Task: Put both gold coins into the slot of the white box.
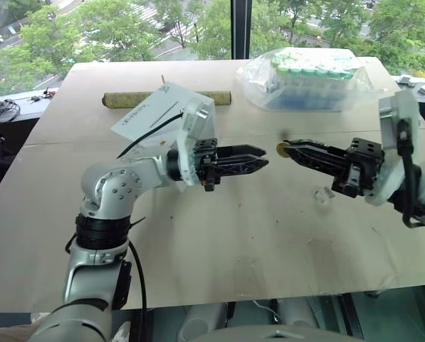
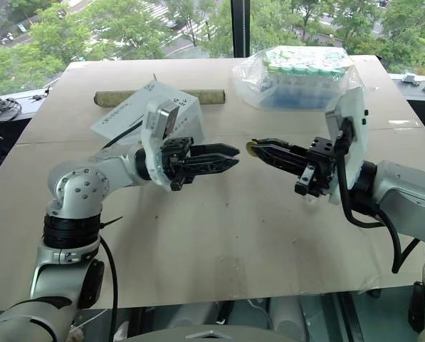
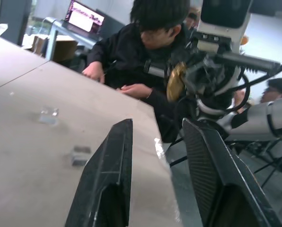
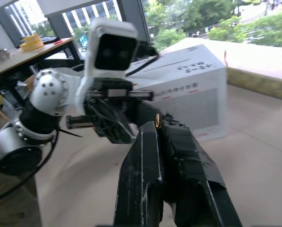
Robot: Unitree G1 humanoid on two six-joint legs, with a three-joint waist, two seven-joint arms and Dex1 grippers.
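On the left, the white box (image 1: pixel 159 108) sits tilted toward the far left part of the surface (image 1: pixel 219 235), partly behind the left arm; one box, its slot not discernible. A brown roll (image 1: pixel 137 98) lies along the far edge behind it. The left gripper (image 1: pixel 263 158) hangs above the middle of the surface, pointing right, its two fingers parted with nothing between them. A small gap separates it from the right gripper (image 1: pixel 285 149), which points left and is closed on one gold coin (image 1: pixel 282 149), held on edge at the fingertips, its rim toward the left gripper. One coin is visible. Below both arms the near half of the surface lies bare. Two small clear holders (image 3: pixel 48 115) rest under the right arm. At far right, one clear bag of green-capped tubes (image 1: pixel 308 77) sits near the back edge.
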